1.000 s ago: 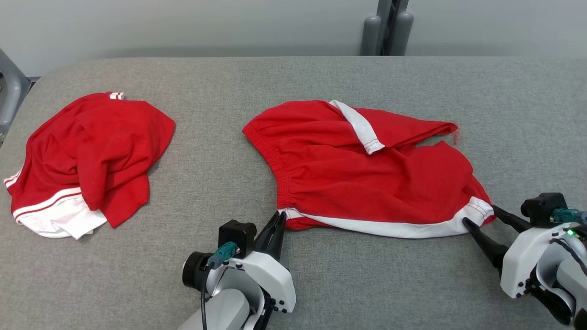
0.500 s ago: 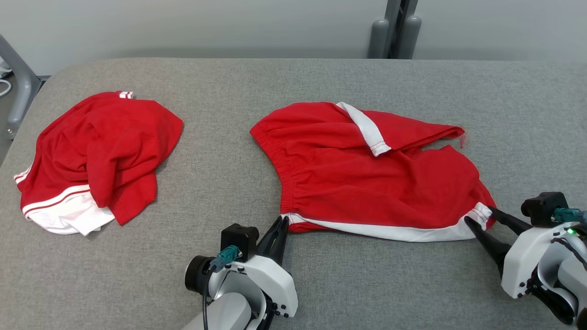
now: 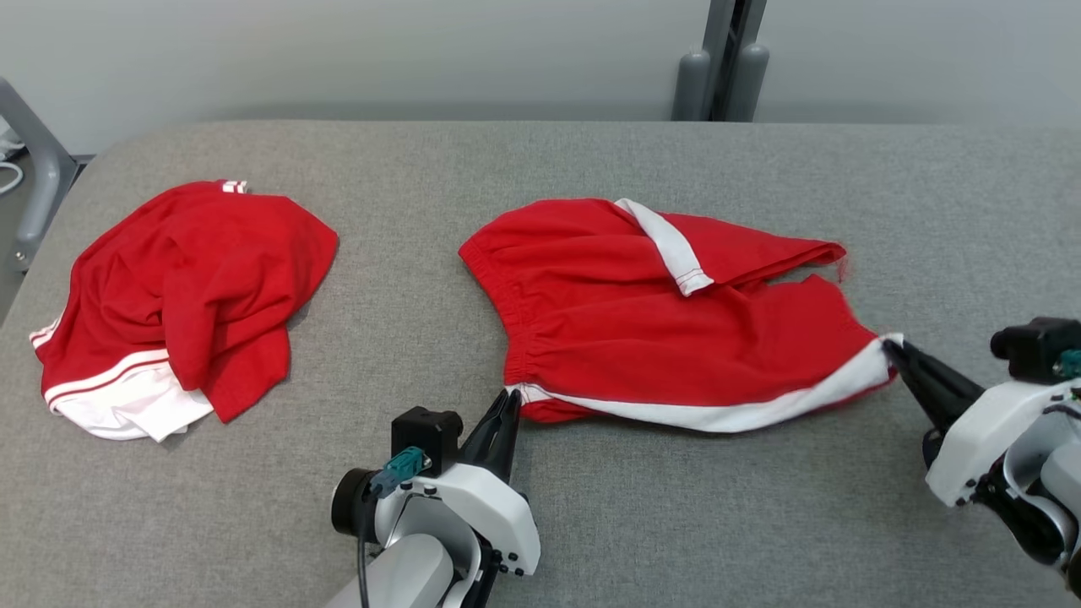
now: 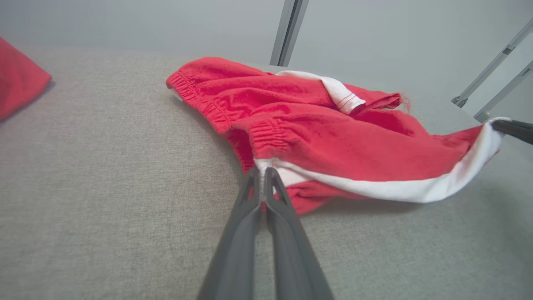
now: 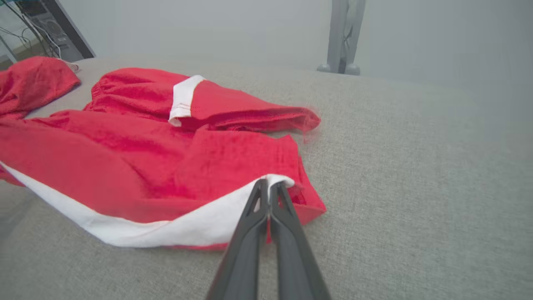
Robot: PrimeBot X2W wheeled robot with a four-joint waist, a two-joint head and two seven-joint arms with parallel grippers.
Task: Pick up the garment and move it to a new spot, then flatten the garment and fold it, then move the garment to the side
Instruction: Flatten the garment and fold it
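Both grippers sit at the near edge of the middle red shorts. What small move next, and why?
Probably lift both together: the left gripper and right gripper are each shut on a near corner of the red shorts, the right corner raised off the table.

Nothing can be read on the red cloth shorts with white trim (image 3: 676, 355) or anywhere around them: no text, label, brand, number or sign.
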